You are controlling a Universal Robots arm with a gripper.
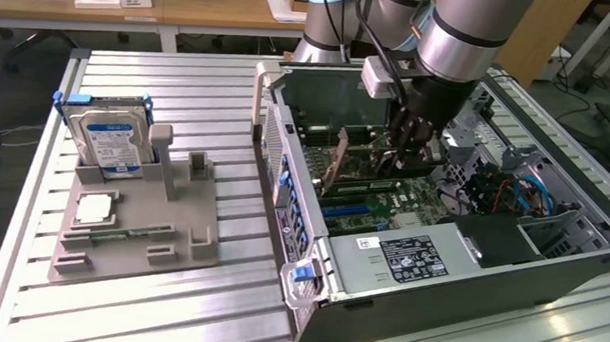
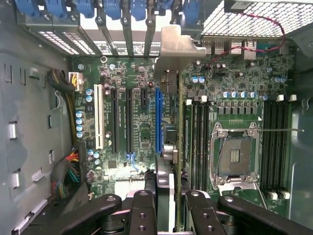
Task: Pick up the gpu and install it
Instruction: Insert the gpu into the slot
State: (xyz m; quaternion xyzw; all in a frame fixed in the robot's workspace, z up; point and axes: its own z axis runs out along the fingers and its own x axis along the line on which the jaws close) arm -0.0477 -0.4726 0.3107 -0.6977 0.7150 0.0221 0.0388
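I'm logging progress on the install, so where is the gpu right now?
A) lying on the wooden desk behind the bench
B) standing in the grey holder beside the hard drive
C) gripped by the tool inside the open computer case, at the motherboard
C: the tool clamps the gpu edge-on over the motherboard, inside the open computer case.

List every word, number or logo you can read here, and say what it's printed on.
No text here can be read.
The hard drive label: blue and white, print too blurred.
The power supply label: white print on black, too small.
The white sticker beside it: too small.
The motherboard: markings too small.
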